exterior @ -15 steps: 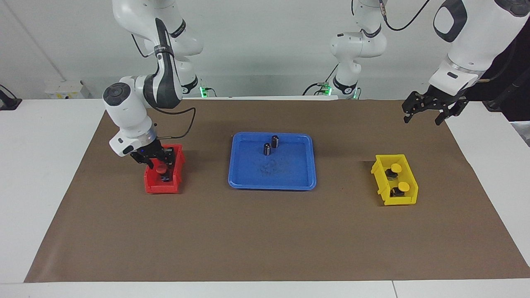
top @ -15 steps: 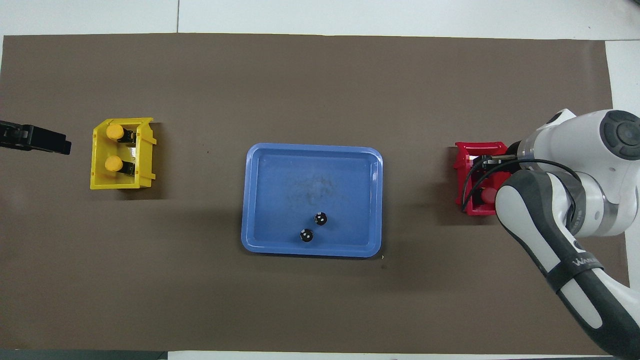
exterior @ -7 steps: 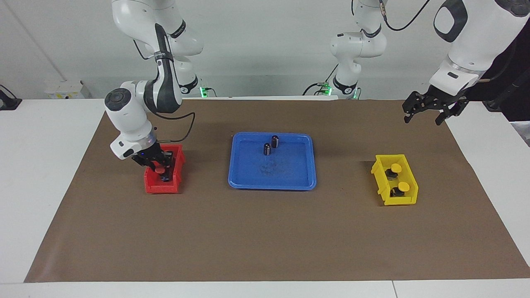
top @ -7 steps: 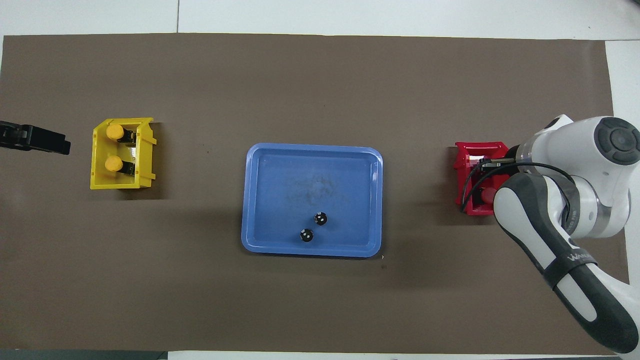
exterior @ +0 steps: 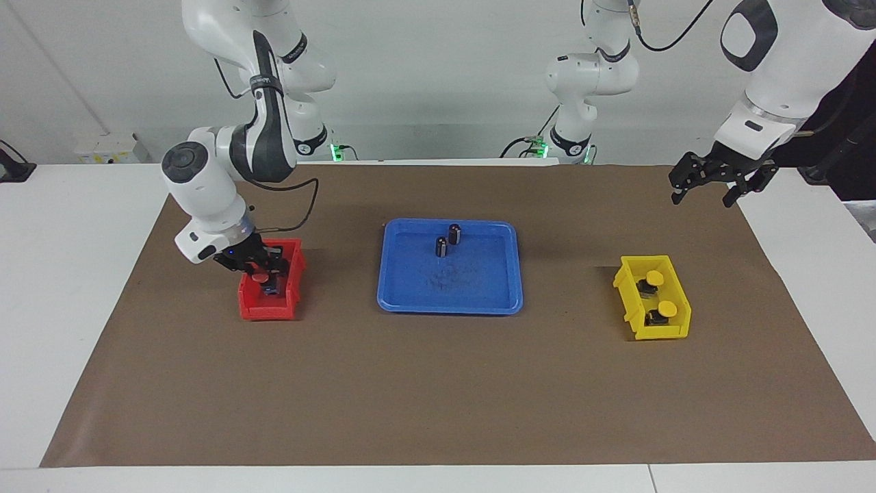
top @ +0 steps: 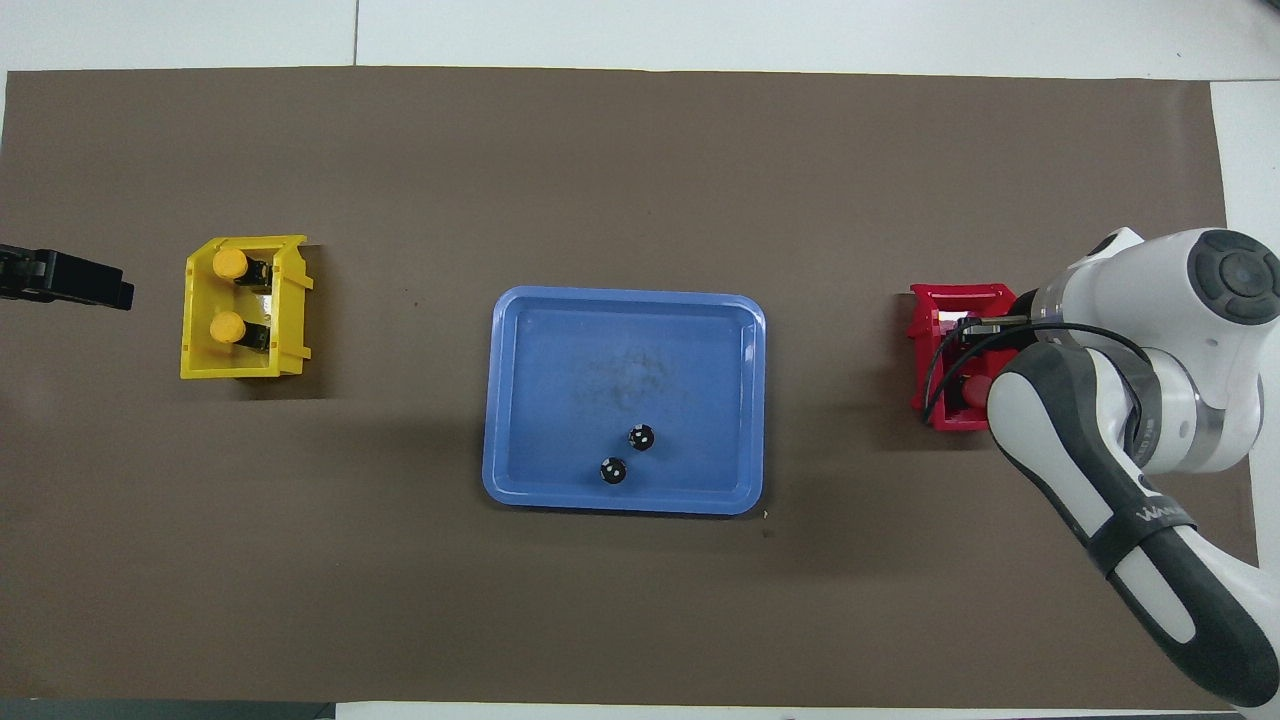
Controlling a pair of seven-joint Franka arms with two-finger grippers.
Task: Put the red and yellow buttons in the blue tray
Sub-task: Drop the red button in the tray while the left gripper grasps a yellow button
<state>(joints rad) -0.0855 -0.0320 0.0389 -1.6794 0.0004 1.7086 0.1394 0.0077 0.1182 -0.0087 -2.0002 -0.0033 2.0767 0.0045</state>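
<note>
My right gripper (exterior: 261, 276) reaches down into the small red bin (exterior: 251, 308) and is shut on a red button (exterior: 259, 277), whose red cap shows between the fingers. From overhead the right arm covers part of that bin (top: 925, 330); only a bit of the red cap (top: 972, 390) shows. Two yellow buttons (exterior: 655, 277) (exterior: 667, 309) sit in the yellow bin (exterior: 660, 333), also visible from overhead (top: 229, 263) (top: 227, 326). The blue tray (exterior: 479, 291) (top: 560, 350) lies mid-table between the bins. My left gripper (exterior: 712, 188) (top: 100, 285) waits open in the air, over the mat near the yellow bin.
Two dark capless cylinders (exterior: 454, 234) (exterior: 441, 246) stand in the blue tray, in the part nearer the robots. A brown mat (exterior: 438, 383) covers the table. The yellow bin (top: 240, 368) sits toward the left arm's end, the red bin toward the right arm's end.
The right gripper's fingers have closed on the red button in the red bin, and the arm's wrist has shifted slightly. The left gripper has drifted a little toward its end of the table.
</note>
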